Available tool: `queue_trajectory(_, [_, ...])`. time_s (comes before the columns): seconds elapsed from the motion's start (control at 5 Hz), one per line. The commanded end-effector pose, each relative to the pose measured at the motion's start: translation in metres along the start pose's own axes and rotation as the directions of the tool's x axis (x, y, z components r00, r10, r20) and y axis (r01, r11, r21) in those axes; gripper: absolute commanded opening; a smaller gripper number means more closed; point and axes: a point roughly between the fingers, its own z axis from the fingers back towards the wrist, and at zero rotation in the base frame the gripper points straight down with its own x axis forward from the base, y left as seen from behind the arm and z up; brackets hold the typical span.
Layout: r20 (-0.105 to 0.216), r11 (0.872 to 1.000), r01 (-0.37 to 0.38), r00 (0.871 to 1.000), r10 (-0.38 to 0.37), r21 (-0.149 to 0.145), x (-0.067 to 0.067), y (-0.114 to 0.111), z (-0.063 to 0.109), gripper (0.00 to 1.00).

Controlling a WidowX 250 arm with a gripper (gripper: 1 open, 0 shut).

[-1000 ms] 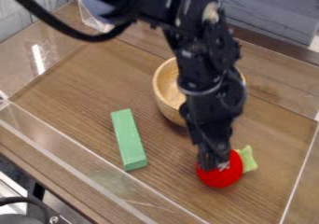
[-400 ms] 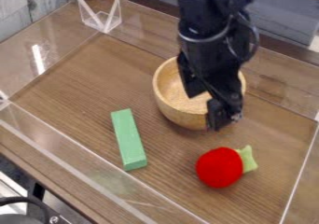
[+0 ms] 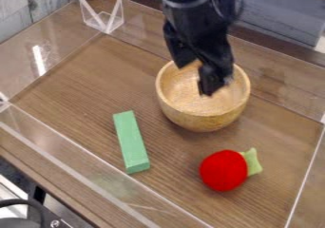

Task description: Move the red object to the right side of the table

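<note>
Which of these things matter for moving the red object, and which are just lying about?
Part of the job:
- red ball with its pale green leaf
- table, whose right side is the goal
- end effector, above the bowl

Just lying about:
- wooden bowl
- green block
- clear stand at the back left
</note>
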Motion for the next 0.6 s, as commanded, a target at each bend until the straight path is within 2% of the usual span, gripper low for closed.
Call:
queue_trajectory(0.0, [0.036, 0.999, 0.016, 0.999, -0.017, 0.030, 0.020, 0.026, 0.006, 1.00])
queue_trajectory(0.4, [0.015, 1.000, 0.024, 1.000, -0.024, 0.014, 0.024, 0.041, 0.006, 1.00])
